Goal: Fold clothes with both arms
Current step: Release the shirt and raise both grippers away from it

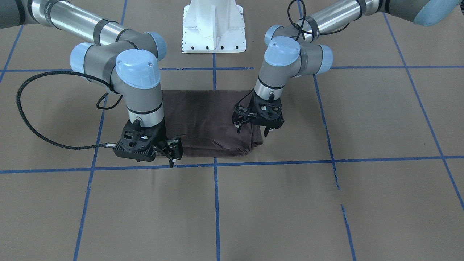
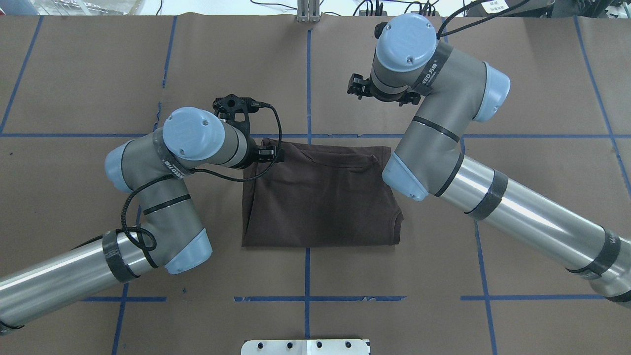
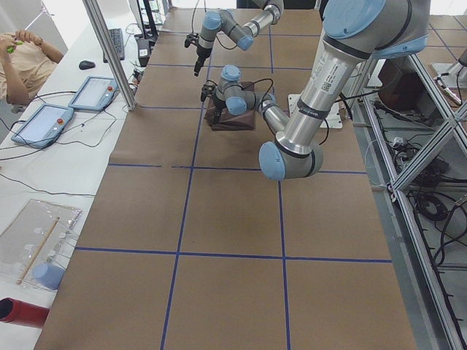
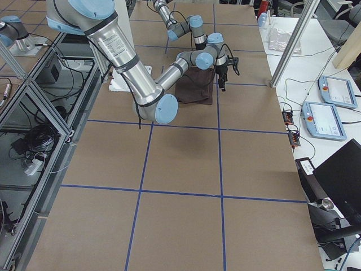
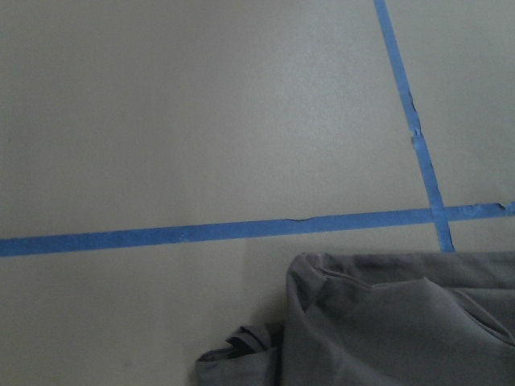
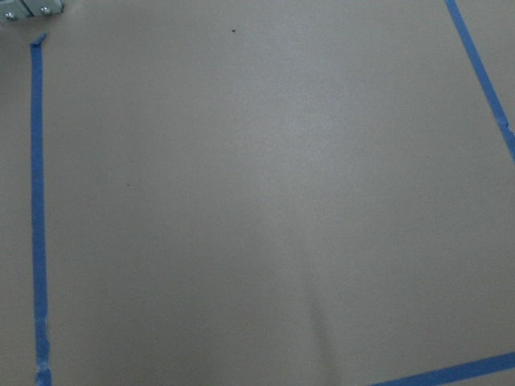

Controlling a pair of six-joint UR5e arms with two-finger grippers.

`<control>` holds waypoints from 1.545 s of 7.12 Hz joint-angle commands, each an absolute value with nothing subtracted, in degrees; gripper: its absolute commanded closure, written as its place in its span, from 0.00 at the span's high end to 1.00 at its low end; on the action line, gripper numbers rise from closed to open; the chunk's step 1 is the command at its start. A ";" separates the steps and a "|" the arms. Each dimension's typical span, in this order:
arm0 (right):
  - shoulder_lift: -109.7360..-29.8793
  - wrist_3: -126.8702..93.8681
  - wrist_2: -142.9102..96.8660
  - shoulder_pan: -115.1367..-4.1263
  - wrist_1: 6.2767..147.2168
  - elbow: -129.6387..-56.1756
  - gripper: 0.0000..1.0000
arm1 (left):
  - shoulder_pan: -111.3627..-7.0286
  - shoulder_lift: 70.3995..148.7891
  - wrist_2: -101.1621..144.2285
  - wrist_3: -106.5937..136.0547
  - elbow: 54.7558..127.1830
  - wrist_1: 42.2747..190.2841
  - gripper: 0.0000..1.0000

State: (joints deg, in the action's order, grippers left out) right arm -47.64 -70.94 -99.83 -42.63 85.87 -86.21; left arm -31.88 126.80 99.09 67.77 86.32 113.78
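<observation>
T-shirt (image 2: 320, 197) lies folded on the table (image 2: 98, 74); left hand (image 1: 252, 131) gapes empty at a corner, right hand (image 1: 173, 157) open and empty too.

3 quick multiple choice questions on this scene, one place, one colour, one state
1. Where does the T-shirt lie?
A) on the white pedestal
B) on the brown table, between the left arm and the right arm
C) hanging off the table's edge
2. What colour are the tape lines?
A) red
B) yellow
C) blue
3. What state is the T-shirt in?
A) folded into a flat rectangle
B) spread out, sleeves open
C) hanging in the air
Answers: 1 B: it lies flat on the table. 2 C: the whole grid is blue. 3 A: layered edges, rectangular outline.
</observation>
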 commanded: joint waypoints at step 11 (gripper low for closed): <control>-51.15 -67.70 -100.90 -44.11 84.72 -89.11 1.00 | -40.33 129.22 96.83 58.20 82.82 112.60 1.00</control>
State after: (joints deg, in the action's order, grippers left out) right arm -50.11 -69.78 -100.78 -43.56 84.87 -87.88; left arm -38.55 130.93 95.00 61.07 77.83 113.46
